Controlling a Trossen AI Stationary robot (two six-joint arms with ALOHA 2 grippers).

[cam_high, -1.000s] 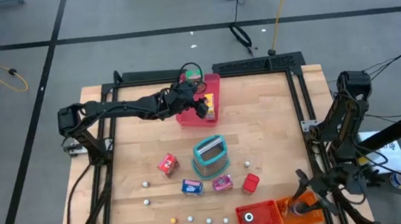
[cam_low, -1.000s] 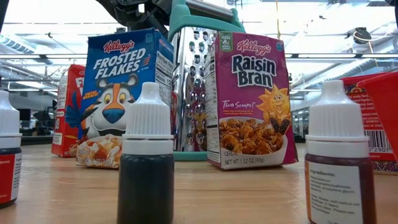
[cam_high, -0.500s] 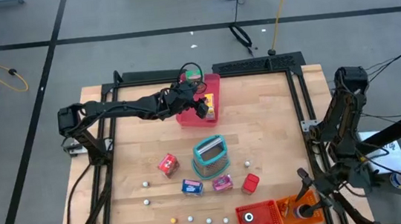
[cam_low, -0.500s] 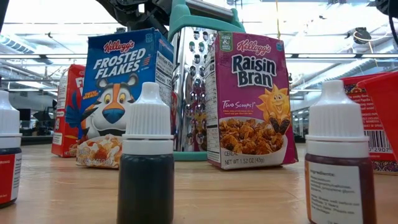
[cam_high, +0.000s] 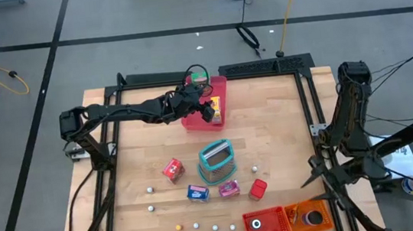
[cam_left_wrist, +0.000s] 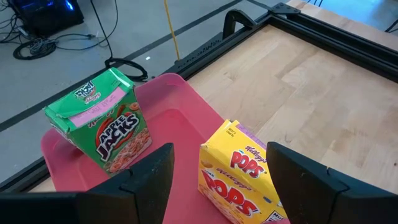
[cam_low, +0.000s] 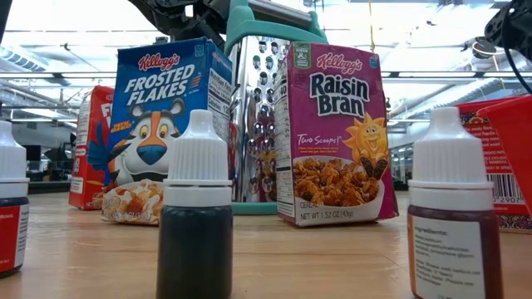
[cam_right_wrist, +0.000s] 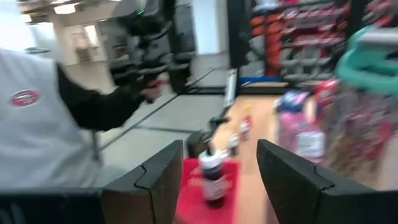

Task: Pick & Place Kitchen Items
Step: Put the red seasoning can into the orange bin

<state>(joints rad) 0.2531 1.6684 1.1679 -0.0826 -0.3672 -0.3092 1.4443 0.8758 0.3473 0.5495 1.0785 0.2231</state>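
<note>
The left gripper [cam_high: 208,112] hangs over the flat pink tray [cam_high: 192,120] at the table's twelve o'clock, fingers [cam_left_wrist: 146,180] spread wide and holding nothing; below them a glossy yellow Pops carton [cam_left_wrist: 239,174] stands beside a green Apple Jacks carton [cam_left_wrist: 102,121]. The right gripper [cam_high: 323,182] hovers at four o'clock off the wooden table [cam_high: 276,123], above the orange bin [cam_high: 315,218], fingers parted and empty. Around the steel grater [cam_high: 217,161] at centre stand small cardboard boxes: Frosted Flakes [cam_low: 166,124], Raisin Bran [cam_low: 332,133]; white-capped dropper bottles [cam_low: 195,220] dot six o'clock.
</note>
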